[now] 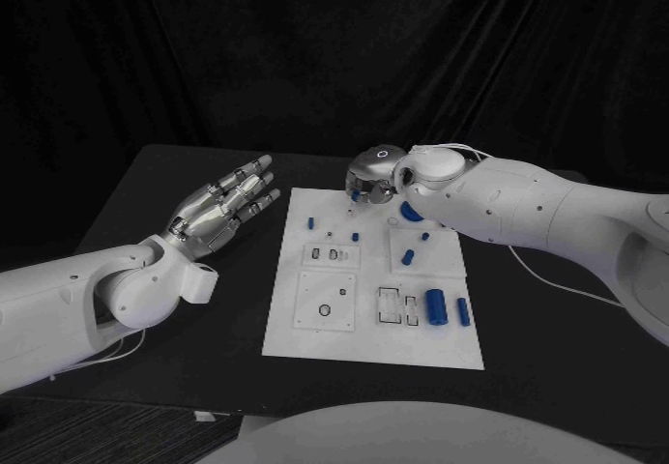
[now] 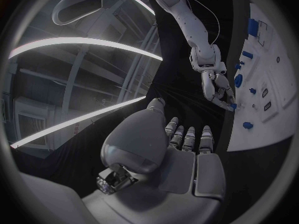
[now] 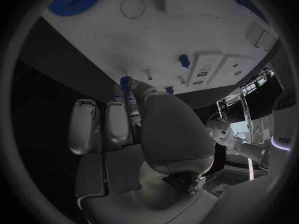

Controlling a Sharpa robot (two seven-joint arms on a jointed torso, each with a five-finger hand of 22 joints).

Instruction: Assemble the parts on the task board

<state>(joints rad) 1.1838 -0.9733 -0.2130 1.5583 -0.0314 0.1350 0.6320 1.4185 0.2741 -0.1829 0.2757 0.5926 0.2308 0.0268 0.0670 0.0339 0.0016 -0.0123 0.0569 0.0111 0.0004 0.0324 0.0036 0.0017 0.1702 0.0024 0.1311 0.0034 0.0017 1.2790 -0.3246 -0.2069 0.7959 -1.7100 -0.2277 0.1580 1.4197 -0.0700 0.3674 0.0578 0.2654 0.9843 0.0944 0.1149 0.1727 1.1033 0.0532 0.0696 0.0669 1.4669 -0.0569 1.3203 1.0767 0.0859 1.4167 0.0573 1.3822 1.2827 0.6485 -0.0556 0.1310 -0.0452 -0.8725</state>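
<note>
two hands – left hand (image 1: 223, 206) spread, right hand (image 1: 372, 179) over task board (image 1: 349, 333)

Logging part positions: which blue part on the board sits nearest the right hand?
The small blue part at the task board's far edge, right at the right hand's fingertips; the round blue part is just beside the hand; the other blue parts lie farther down.

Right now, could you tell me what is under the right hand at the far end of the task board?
The right hand hangs over the task board's far edge, fingers at a small blue part. Whether they grip it cannot be told; the palm covers the board below.
</note>
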